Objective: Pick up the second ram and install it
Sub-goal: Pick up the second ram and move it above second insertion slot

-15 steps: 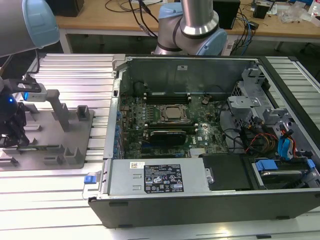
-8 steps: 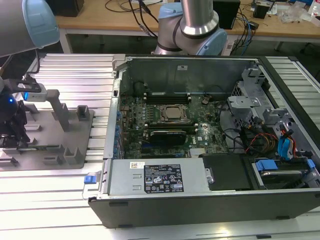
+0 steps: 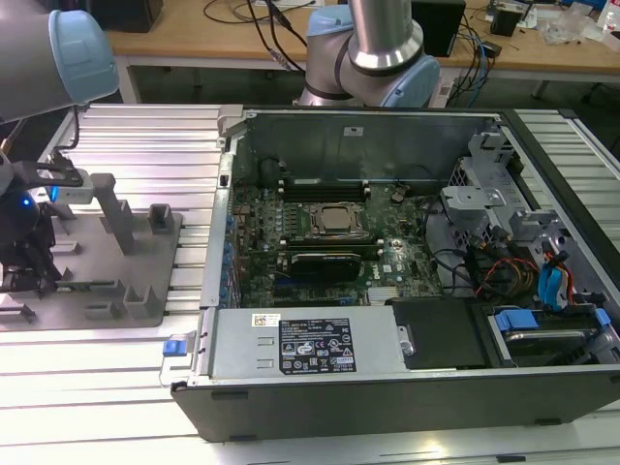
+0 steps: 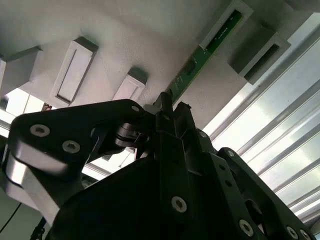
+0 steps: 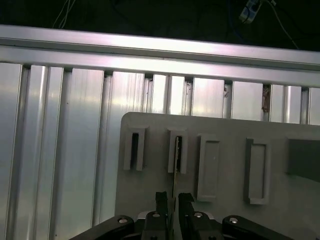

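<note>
The claw (image 5: pixel 173 201) hangs low over a grey fixture tray (image 3: pixel 145 254), which lies on the ribbed aluminium worktop (image 3: pixel 126 387) at about 9 o'clock of the open computer case (image 3: pixel 387 407) in the exterior view. The second ram (image 4: pixel 202 52) stands on edge in that tray, one end seated in a small slotted holder (image 5: pixel 183 150) and the rest running out towards the claw. In the first wrist view the stick shows edge-on as a thin pale line passing between the two dark fingertips (image 5: pixel 161 199). A sliver of dark gap shows on each side of it, so the jaws stand only narrowly parted, straddling the ram without visibly clamping it. In the second wrist view the green board with its dark chips runs up to the fingertips and disappears behind them. A neighbouring slotted holder (image 5: pixel 134 150) sits just beside the ram's own, and wider rectangular pockets (image 5: pixel 208 167) are set further along the tray. In the exterior view, inside the case, the motherboard (image 3: pixel 262 218) carries the CPU socket (image 3: pixel 334 221) near its middle. The black memory slots (image 3: pixel 325 184) lie at 12 o'clock of the socket, and a black-shrouded expansion card (image 3: pixel 329 263) at 6 o'clock of it. The arm (image 3: pixel 387 48) rises beyond the case at 12 o'clock.
</note>
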You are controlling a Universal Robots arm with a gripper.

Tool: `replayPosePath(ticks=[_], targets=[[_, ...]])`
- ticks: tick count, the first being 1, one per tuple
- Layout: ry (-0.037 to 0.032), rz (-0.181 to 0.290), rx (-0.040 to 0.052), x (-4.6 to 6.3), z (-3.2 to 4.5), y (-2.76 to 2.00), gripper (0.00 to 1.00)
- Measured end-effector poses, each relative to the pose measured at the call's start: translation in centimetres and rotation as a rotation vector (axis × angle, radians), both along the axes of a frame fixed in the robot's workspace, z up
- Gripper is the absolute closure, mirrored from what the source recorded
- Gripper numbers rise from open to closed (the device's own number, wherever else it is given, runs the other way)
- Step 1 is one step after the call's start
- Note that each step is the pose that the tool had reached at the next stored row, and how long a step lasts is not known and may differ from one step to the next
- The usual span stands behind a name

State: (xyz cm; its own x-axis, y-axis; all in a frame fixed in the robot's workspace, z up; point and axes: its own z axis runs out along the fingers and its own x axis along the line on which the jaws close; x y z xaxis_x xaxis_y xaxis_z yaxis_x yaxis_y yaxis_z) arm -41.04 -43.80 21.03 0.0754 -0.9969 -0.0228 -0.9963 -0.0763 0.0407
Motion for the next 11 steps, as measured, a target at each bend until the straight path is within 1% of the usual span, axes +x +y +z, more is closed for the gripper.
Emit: replayPosePath(ticks=[6, 11], targets=[[-0.0003, 0.002, 0.0001, -0.02, -0.28, 0.0, 0.78], [-0.0002, 0.002, 0.0007, -0.02, -0.29, 0.01, 0.78]])
